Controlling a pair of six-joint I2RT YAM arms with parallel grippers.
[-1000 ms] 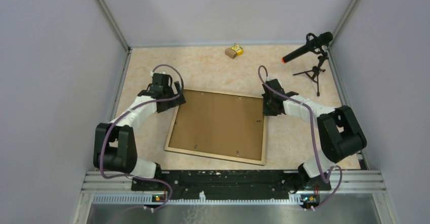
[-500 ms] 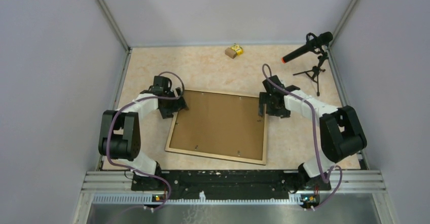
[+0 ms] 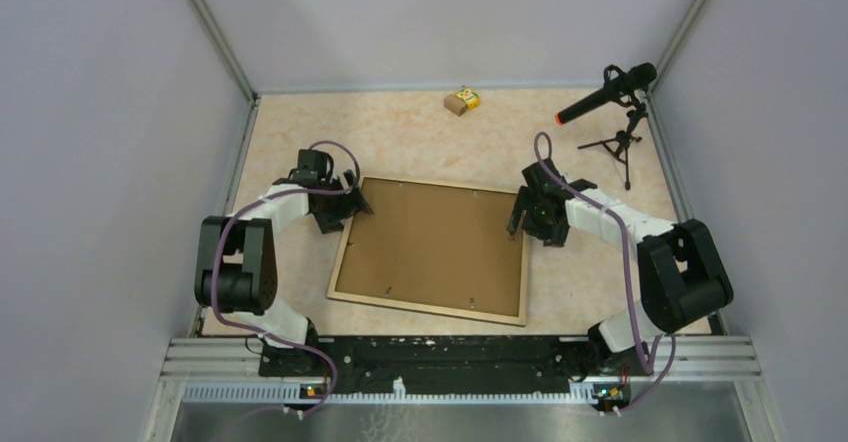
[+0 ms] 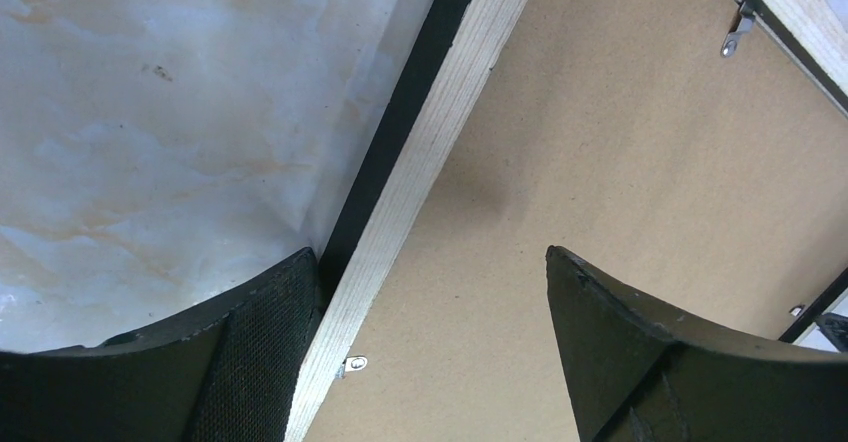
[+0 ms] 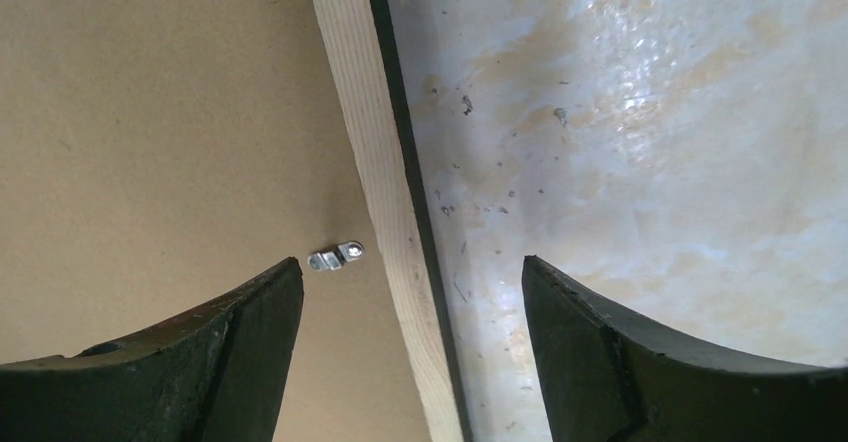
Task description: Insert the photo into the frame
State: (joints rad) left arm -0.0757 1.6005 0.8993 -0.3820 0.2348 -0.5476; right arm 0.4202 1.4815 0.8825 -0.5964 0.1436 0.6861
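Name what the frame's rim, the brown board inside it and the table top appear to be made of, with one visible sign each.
Frame rim: pale, bare-looking wood; lengthwise grain shows.
Backing board: probably hardboard or fibreboard; flat brown, matt, finely speckled, no grain.
Table top: glossy, marble-patterned, perhaps laminate or stone; light glares off it.

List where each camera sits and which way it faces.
Top: above and behind, looking down on the frame; both arms show.
Left wrist: on the left arm, looking down at the frame's left rim; left claw shows.
Right wrist: likewise over the right rim; right claw shows.
Shared: wrist views both show wood rim and brown board.
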